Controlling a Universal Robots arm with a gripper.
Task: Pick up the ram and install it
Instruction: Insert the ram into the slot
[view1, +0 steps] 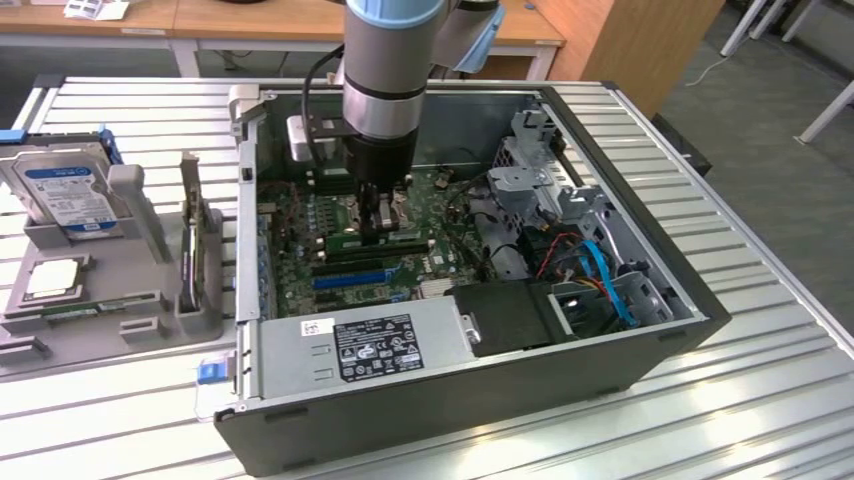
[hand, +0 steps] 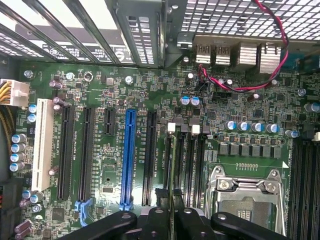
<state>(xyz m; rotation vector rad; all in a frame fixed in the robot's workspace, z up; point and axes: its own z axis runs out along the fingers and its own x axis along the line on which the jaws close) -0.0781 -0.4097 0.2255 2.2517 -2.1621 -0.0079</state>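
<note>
My gripper (view1: 378, 222) reaches down into the open computer case (view1: 667, 330), over the motherboard (view1: 300, 235). Its fingers (view1: 363, 205) are shut on the ram (view1: 387, 240), a narrow green stick standing on edge along the black memory slots (view1: 376, 255). In the wrist view the ram (hand: 172, 170) appears edge-on as a thin line running from my gripper (hand: 170, 220) along a memory slot (hand: 178, 160) with a white latch (hand: 171, 128) at its far end. Whether the stick is seated in the slot I cannot tell.
A CPU socket (hand: 247, 192) lies beside the memory slots, a blue card slot (hand: 129, 155) on the other side. On the exterior view's left, a grey holder (view1: 80, 310) carries a hard drive (view1: 67, 190) and an upright card (view1: 200, 250). The power supply (view1: 360, 345) fills the case's near side, with blue cables to the right.
</note>
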